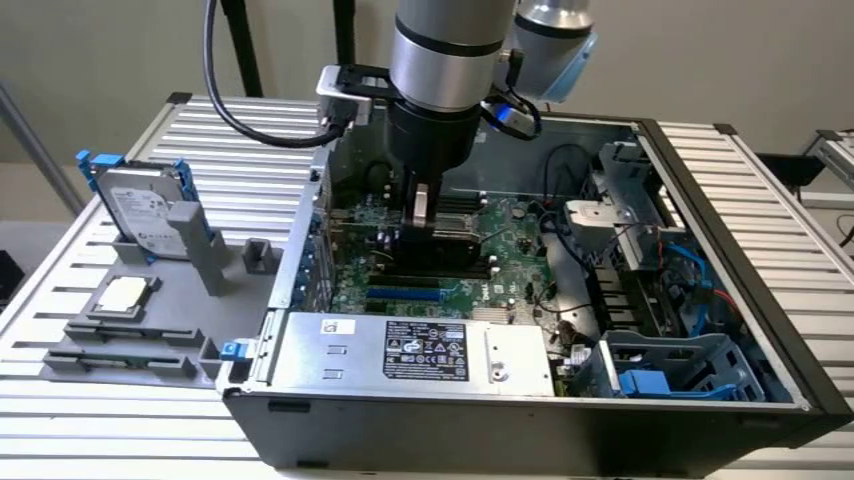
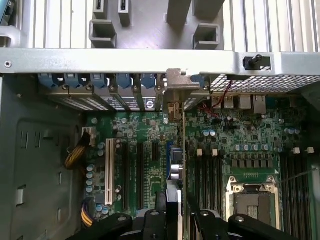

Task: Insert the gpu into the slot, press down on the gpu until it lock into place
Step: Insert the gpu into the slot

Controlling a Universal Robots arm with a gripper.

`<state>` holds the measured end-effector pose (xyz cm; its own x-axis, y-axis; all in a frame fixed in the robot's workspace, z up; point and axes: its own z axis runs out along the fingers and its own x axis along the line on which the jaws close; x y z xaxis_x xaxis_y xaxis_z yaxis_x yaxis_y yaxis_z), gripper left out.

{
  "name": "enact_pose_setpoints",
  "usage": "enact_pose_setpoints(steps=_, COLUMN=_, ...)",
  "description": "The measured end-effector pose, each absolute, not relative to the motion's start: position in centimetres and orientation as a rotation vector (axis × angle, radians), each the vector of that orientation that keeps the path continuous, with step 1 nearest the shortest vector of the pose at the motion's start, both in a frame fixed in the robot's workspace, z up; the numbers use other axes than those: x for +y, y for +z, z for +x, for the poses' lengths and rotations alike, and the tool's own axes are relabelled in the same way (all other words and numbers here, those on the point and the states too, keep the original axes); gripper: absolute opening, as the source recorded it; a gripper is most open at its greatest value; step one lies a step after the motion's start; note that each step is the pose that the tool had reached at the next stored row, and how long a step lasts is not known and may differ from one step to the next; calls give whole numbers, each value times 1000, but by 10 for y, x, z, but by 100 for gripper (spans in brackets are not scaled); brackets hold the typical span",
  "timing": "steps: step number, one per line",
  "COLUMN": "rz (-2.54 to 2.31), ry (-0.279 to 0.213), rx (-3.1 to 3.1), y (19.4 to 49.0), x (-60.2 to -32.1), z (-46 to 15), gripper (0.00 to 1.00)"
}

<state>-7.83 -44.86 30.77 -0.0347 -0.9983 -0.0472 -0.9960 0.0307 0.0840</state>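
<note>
The pincer (image 2: 175,220) clamps the gpu (image 2: 176,102) edge-on, low inside the case (image 1: 534,425) over the blue slot (image 1: 404,296) — insertion underway, I'd judge, not visibly seated — which calls for its edge squarely along that strip.

Bright, even room light, with soft shadows pooling inside the open computer case (image 1: 534,432).

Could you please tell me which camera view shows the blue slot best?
The exterior view: the slot lies unobstructed along its whole length on the green board. The wrist view shows a short blue stretch of it, close beside the gpu, which is seen edge-on.
</note>
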Motion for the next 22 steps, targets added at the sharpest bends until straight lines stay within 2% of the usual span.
enact_pose_setpoints(steps=15, rz=2165, ry=-146, rx=-2237, y=281, x=-455, z=-80, gripper=26)
enact_pose_setpoints(steps=22, rz=2148, ry=-175, rx=-2223, y=275, x=-455, z=-80, gripper=26)
